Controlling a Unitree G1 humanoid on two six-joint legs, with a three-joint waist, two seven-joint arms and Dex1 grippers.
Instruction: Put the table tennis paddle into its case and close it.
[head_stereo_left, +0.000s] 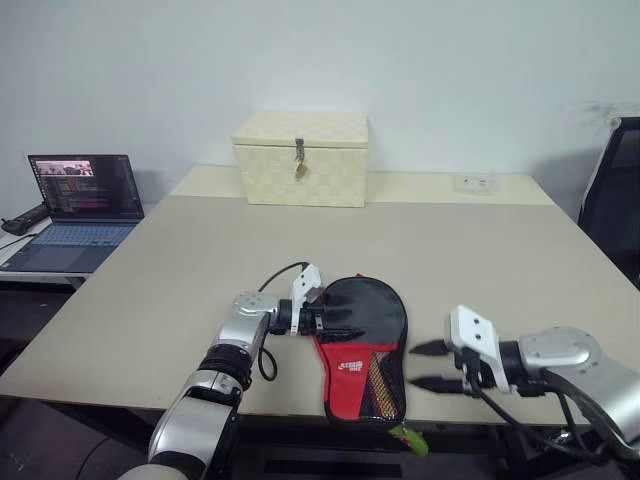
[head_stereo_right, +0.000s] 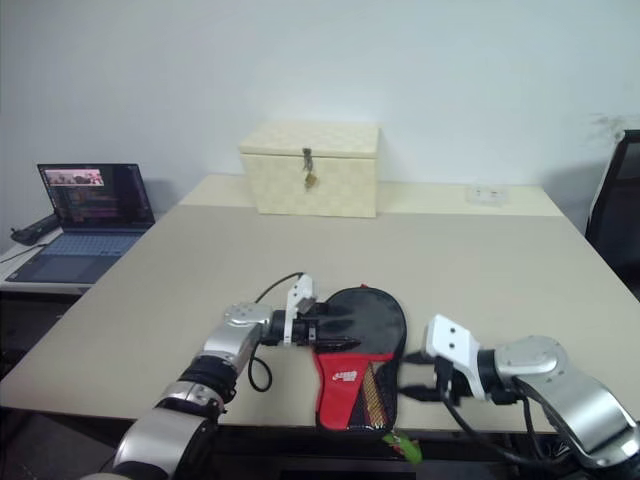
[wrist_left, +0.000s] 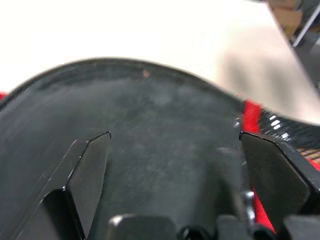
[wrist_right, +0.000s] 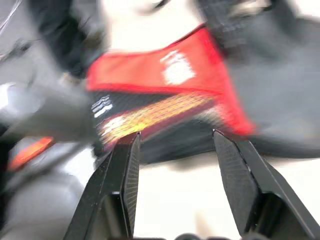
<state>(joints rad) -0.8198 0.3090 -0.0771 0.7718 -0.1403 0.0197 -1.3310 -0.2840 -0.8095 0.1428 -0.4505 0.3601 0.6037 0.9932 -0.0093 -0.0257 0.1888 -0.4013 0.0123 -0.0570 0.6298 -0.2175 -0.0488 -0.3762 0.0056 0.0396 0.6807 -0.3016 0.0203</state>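
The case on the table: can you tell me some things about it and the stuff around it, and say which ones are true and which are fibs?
1. The case lies at the table's near edge. True.
2. The right pincer is squeezing the case. False: it is open, beside the case, not touching.
3. The left pincer is open over the case's black top. True.
4. The cream box has its lid up. False: it is closed.
5. A laptop sits on the robot's left. True.
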